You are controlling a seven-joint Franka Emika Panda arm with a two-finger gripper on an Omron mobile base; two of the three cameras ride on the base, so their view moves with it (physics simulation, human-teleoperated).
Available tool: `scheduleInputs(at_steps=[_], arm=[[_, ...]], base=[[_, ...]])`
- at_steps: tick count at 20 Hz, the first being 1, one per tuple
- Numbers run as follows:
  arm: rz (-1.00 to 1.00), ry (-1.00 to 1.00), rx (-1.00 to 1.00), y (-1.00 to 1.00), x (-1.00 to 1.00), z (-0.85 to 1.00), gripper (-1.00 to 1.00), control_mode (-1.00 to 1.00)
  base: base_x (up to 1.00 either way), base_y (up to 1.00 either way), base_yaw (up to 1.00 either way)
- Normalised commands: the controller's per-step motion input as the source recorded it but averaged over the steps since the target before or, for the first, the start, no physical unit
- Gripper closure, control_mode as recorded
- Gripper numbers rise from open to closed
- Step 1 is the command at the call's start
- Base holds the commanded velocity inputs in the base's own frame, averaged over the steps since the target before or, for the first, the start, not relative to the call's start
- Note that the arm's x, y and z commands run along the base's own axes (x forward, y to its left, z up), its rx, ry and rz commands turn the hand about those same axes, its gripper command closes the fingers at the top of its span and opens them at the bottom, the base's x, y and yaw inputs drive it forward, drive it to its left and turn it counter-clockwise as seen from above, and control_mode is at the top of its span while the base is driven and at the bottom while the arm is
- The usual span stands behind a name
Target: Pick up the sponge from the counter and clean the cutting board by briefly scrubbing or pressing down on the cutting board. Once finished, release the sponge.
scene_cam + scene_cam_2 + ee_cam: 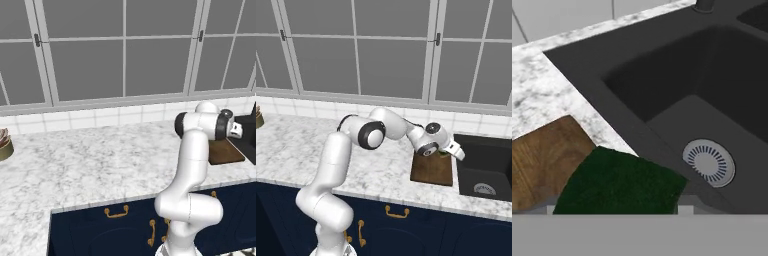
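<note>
Currently, the gripper [460,153] is being held out over the right edge of the cutting board [431,171], close to the rim of the black sink [483,172], as seen from the right base view. From the hand view, the sponge [619,184] is being shown with its dark green top right at the bottom of the frame, directly ahead of the hand, overlapping the corner of the cutting board [544,162] and the sink's near rim [619,127]. The fingertips themselves are being hidden there, so whether the sponge is being clamped or merely lying beneath the hand cannot be told, nor how wide the jaws are standing.

The sink basin is being shown as a deep dark well with a round grey slotted drain [708,162] in its floor; nothing else is being seen inside it. The base of a faucet [704,5] is being glimpsed at the sink's far rim.

The cutting board [225,152] is lying flat on the white marble counter [95,160], just beside the sink. Far to the left along the counter, a small round container [5,145] is being cut off by the frame edge, and its contents are too unclear to name.
</note>
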Motion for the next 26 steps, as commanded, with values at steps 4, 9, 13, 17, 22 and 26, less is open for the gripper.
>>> scheduleInputs(at_steps=[4,9,13,17,22,26], arm=[[0.0,0.0,0.0,-0.25,-1.0,-0.53,1.0,-1.0],[0.0,0.0,0.0,-0.17,-1.0,-0.46,1.0,-1.0],[0.0,0.0,0.0,0.0,-1.0,-0.49,1.0,-1.0],[0.0,0.0,0.0,0.0,-1.0,-0.47,1.0,-1.0],[0.0,0.0,0.0,-0.02,-1.0,-0.59,1.0,-1.0],[0.0,0.0,0.0,0.0,-1.0,-0.75,1.0,-1.0]], base=[[0.0,0.0,0.0],[0.0,0.0,0.0],[0.0,0.0,0.0],[0.0,0.0,0.0],[0.0,0.0,0.0],[0.0,0.0,0.0]])
